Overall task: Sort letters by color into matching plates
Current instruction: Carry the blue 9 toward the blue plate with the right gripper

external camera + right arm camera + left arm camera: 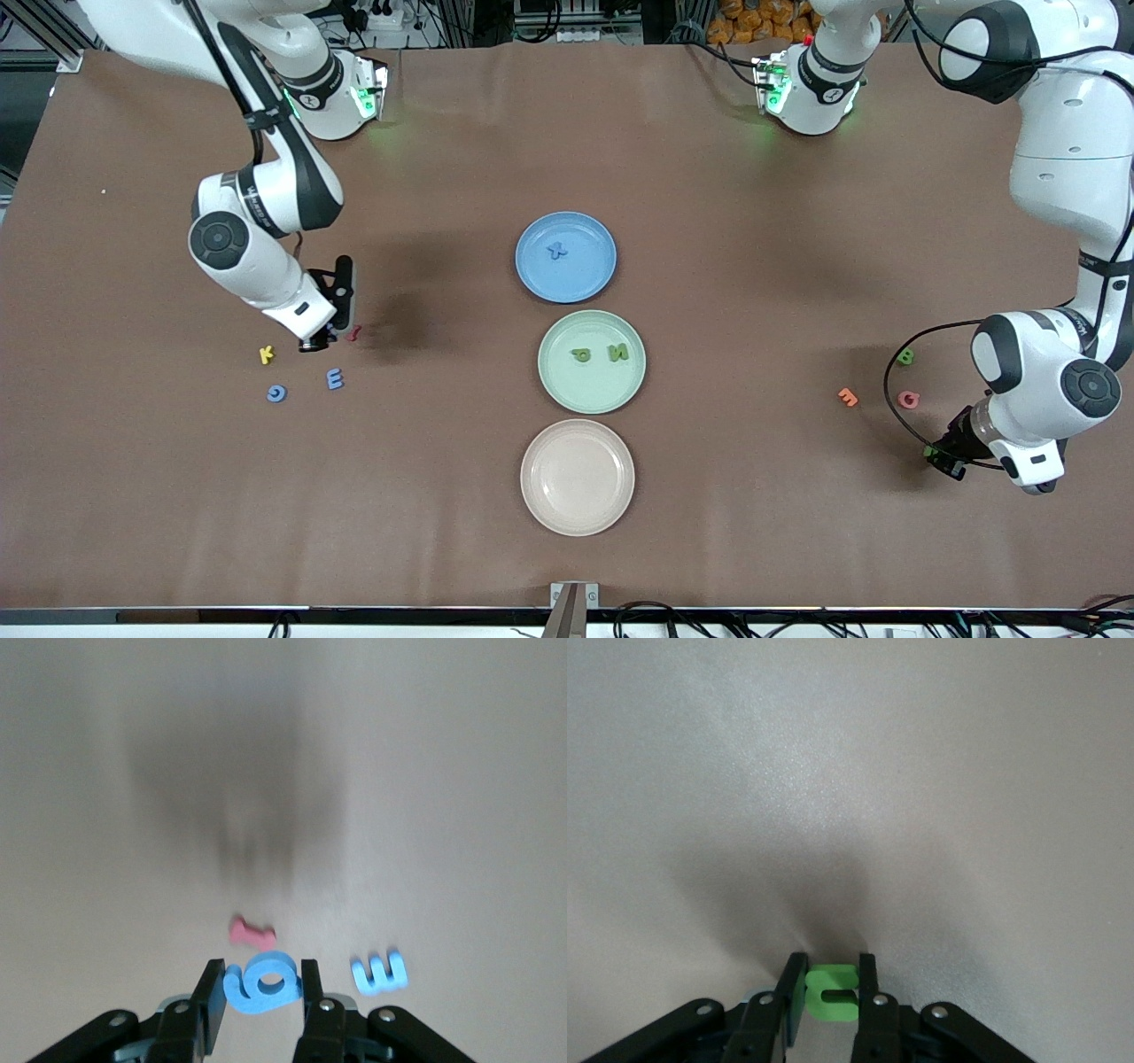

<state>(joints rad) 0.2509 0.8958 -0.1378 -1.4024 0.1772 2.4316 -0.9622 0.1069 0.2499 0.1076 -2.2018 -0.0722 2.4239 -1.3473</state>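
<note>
Both grippers are clamped on letters, so lift the left one straight: left gripper [826,999] carries its green letter [831,993] to the green plate [554,385], right gripper [262,992] its blue letter [262,982] to the blue plate [532,275] just above.

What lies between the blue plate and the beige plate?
The green plate, holding two green letters, sits between the blue plate and the beige plate, as the front view shows.

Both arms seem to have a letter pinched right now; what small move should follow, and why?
Probably lift the left one straight up. The left tool is shut on a green letter and the right tool on a blue letter, only the left one low at the table; raising it clears the way toward the green plate.
</note>
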